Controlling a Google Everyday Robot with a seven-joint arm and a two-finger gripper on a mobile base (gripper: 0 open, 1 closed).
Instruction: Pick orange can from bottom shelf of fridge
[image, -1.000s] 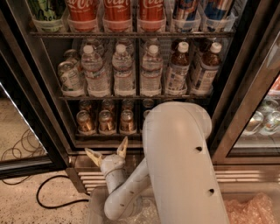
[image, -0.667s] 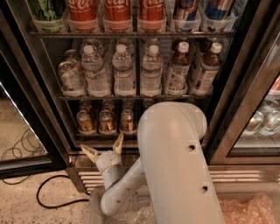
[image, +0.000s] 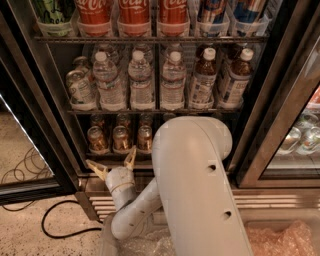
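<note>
The fridge (image: 37, 90) stands open in front of me with its dark frame. On the bottom shelf (image: 117, 151) stand three short orange cans (image: 121, 138) in the front row, with more behind. My gripper (image: 113, 164) is open, its tan fingertips (image: 131, 159) spread in a V. It sits just below and in front of the shelf's edge, under the left and middle cans, touching none. My white arm (image: 192, 175) hides the right half of the shelf.
Water bottles (image: 140, 82) fill the rack above; red cola cans (image: 134, 14) stand on the top rack. A ribbed steel grille (image: 97, 204) runs below the shelf. A black cable (image: 55, 230) lies on the floor at left. Another glass-doored cooler (image: 300, 135) stands at right.
My arm and gripper have shifted left and slightly up toward the shelf's front edge. The fingers stay spread. The cans have not moved.
</note>
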